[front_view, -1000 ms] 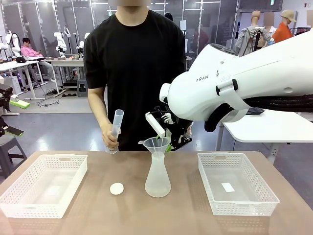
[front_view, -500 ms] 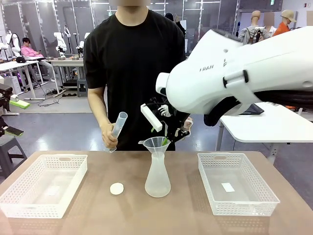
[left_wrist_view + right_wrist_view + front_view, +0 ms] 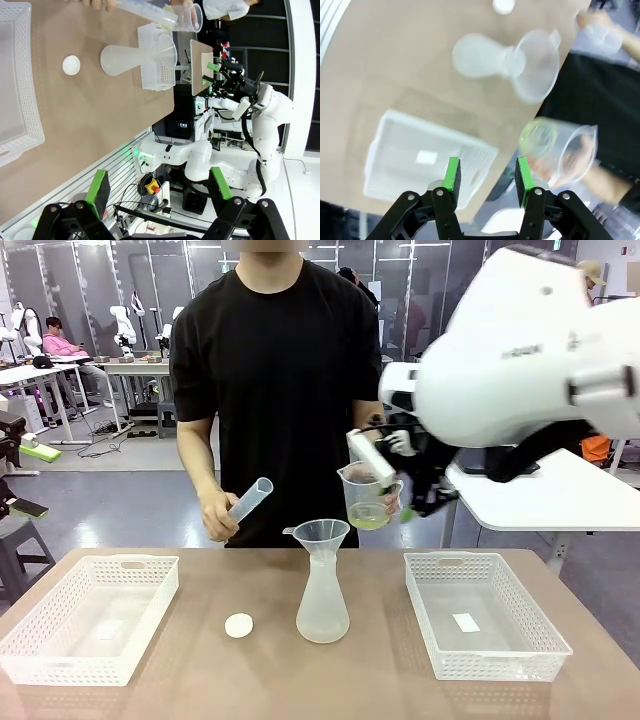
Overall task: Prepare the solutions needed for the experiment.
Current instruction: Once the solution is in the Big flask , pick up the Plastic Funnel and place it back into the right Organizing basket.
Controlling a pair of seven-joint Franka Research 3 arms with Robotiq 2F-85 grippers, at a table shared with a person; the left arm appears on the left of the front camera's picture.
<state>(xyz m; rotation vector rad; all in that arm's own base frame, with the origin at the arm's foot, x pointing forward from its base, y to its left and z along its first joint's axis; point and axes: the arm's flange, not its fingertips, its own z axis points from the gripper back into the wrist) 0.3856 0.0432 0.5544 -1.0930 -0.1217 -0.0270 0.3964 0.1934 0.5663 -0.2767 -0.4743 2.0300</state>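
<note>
Yellow solution (image 3: 369,521) sits low in the measuring jug (image 3: 368,490) that a person's hand (image 3: 543,167) holds just ahead of our right tool (image 3: 487,170) (part-open, empty), which has swung off the funnel (image 3: 321,535); left tool (image 3: 159,185) gapes wide; we expect pouring next.

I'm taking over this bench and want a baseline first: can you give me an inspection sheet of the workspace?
surface: brown table, no spill seen.
job's things: pale yellow liquid in a clear jug, held upright by the person, up and right of the funnel seated in the frosted flask; the person also holds a cylinder.
clutter: white cap; left basket; right basket with a paper slip.
grippers: left gripper open, nothing between; right gripper open beside the jug, not gripping it.
cables: black bundle under the right arm.
surroundings: white side table.
</note>
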